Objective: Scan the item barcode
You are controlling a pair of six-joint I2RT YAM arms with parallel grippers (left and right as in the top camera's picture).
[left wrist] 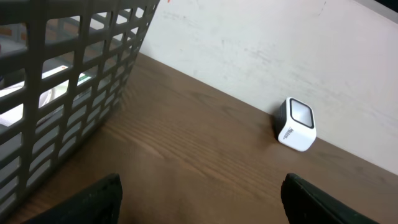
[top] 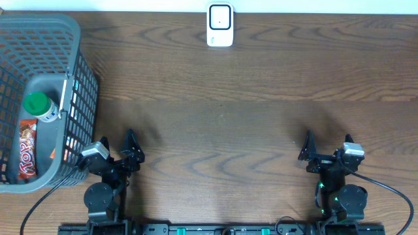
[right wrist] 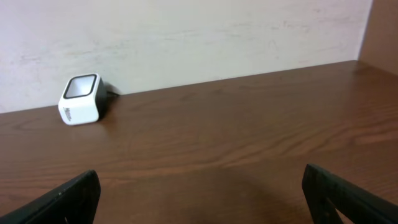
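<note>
The white barcode scanner stands upright at the table's far edge, also seen in the left wrist view and the right wrist view. Inside the grey basket at the left lie a white bottle with a green cap and a red snack pack. My left gripper is open and empty at the near edge, just right of the basket. Over bare wood at the near right, my right gripper is wide open with nothing in it.
The basket's slatted wall rises close on the left of my left gripper. A pale wall runs behind the scanner. Brown wooden tabletop stretches between the grippers and the scanner.
</note>
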